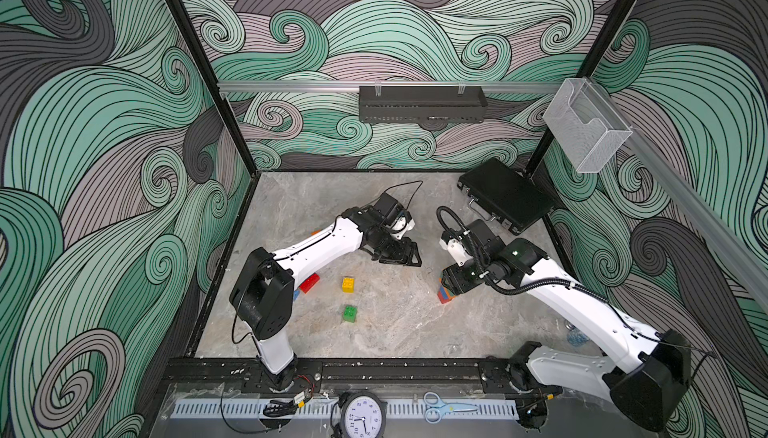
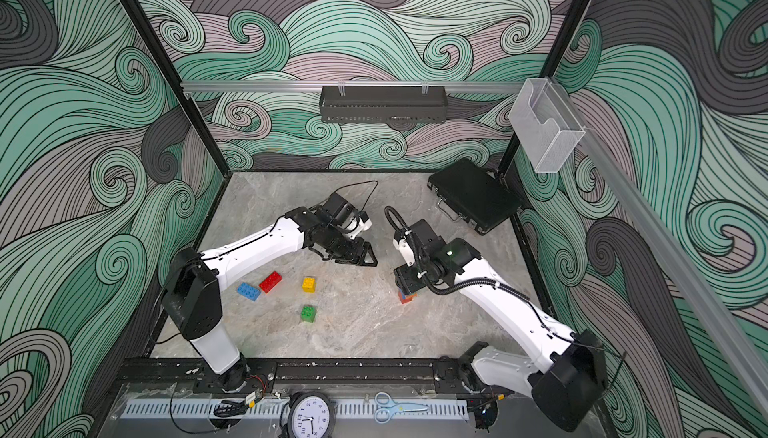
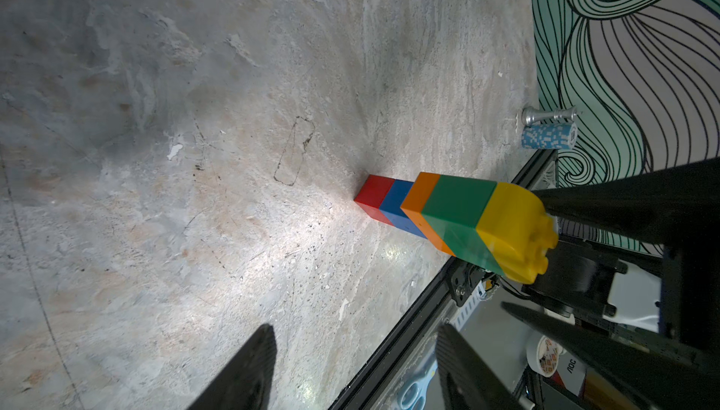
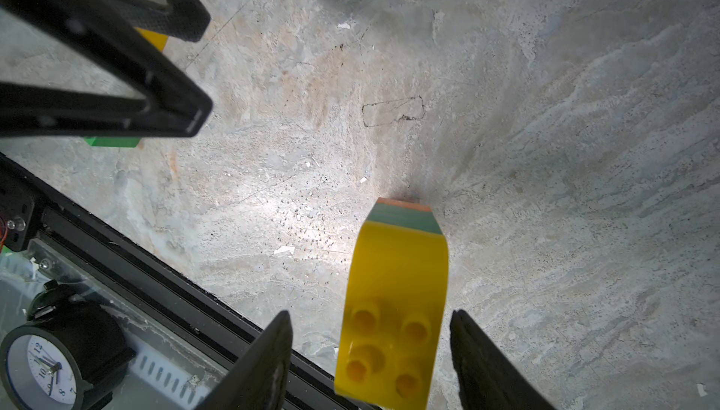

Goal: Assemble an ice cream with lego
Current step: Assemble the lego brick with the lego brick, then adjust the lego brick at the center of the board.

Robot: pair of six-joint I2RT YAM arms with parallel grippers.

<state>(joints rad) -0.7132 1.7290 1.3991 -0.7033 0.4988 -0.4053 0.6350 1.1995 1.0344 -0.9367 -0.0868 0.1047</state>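
Observation:
A lego tower (image 3: 448,213) stands on the table: red, blue, orange and green bricks topped by a round-topped yellow brick (image 4: 395,291). Both top views show only its foot (image 1: 445,294) (image 2: 405,298) under my right gripper (image 1: 451,284). The right gripper (image 4: 372,314) is open, its fingers straddling the yellow top with a gap on each side. My left gripper (image 1: 399,255) (image 3: 356,334) hangs open and empty left of the tower. Loose bricks lie front left: red (image 1: 309,283), yellow (image 1: 348,285), green (image 1: 350,313) and blue (image 2: 248,291).
A black case (image 1: 505,194) lies at the back right corner. A stack of blue chips (image 3: 548,135) and a silver chess piece (image 3: 549,115) stand by the right wall. The black rail (image 1: 374,367), a clock (image 1: 362,415) and scissors (image 1: 446,407) line the front.

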